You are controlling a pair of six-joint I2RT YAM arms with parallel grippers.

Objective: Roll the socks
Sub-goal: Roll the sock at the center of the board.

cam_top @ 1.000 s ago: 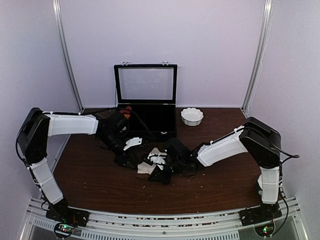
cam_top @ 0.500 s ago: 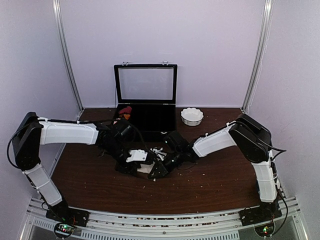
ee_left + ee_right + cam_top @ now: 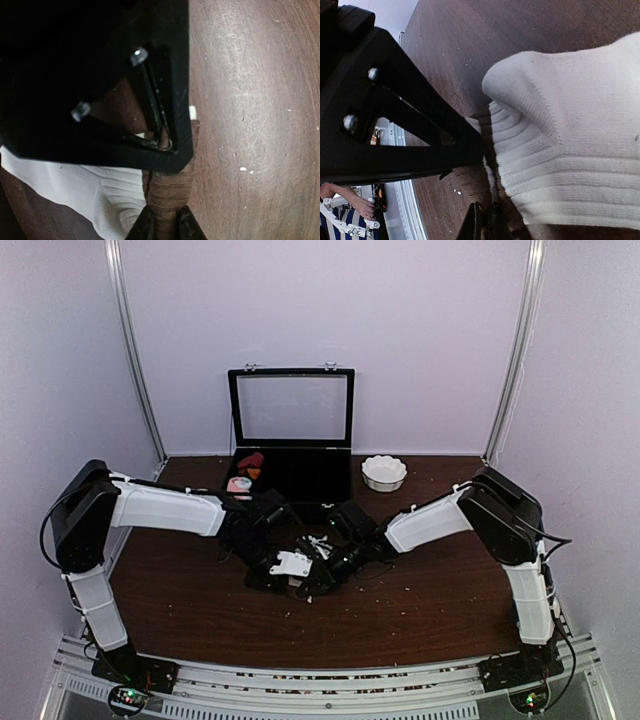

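**Inspector:** Where are the socks point(image 3: 170, 197) lying, and what is holding them?

**Assessor:** They are sitting mid-tabletop point(image 3: 440, 600), bunched between the two grippers. The left gripper point(image 3: 166, 227) is standing narrow and pinching a brown ribbed fold. The right gripper point(image 3: 485, 222) is standing shut, and a thin edge of fabric appears to be sitting between its fingertips. The cream sock point(image 3: 560, 150) is bulging just beside it.

**Inspector:** Why are both crowding one spot?

**Assessor:** In my judgement, one is anchoring the bundle while the other is taking a fresh hold. That way the fabric is staying taut and the roll is not slackening. The grippers are facing each other, very close, each filling much of the other's wrist view.

**Inspector:** What is differing from a second ago?

**Assessor:** The left gripper is now reaching slightly further inward, whereas earlier it was sitting a little more to the left, already at the pile. From above, the socks were then showing as loose pale patches. Now the grippers are covering them almost wholly. The right gripper is also lying slightly further from the near edge.

**Inspector:** Anything unchanged?

**Assessor:** The case point(image 3: 320, 485) and the bowl point(image 3: 384, 480) are standing at the back exactly as before
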